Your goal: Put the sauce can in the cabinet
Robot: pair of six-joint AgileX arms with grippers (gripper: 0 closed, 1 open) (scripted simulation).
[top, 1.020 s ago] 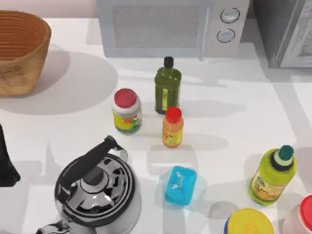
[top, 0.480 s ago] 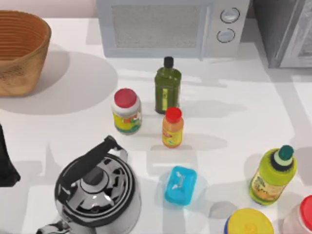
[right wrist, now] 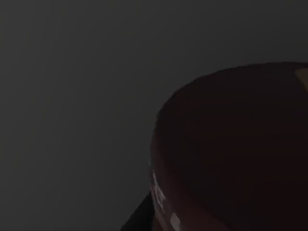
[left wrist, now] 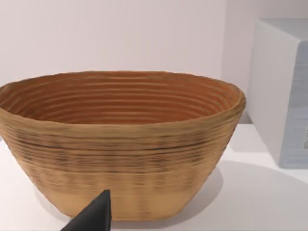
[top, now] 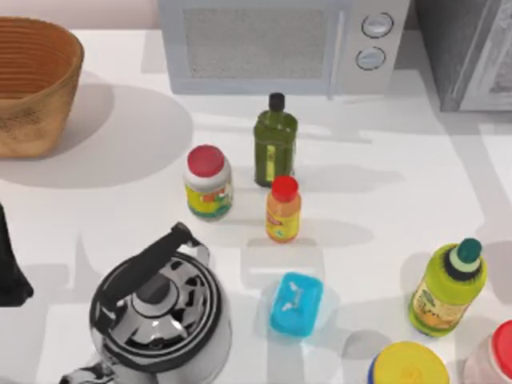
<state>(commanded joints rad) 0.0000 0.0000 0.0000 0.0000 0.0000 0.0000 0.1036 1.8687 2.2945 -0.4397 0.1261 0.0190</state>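
Observation:
The sauce can is close up in the right wrist view. The cabinet (top: 468,48), a speckled grey box with a pale framed door, stands at the table's back right corner. My left arm (top: 10,268) is parked at the left edge of the table, and a dark tip of my left gripper (left wrist: 94,217) points toward the woven basket (left wrist: 120,144). The right wrist view is dark.
A white microwave (top: 280,44) stands at the back middle, the basket (top: 32,84) at back left. A red-lidded jar (top: 208,182), green bottle (top: 274,142), small orange bottle (top: 283,210), kettle (top: 156,312), blue box (top: 295,304) and yellow-green bottle (top: 446,288) crowd the table.

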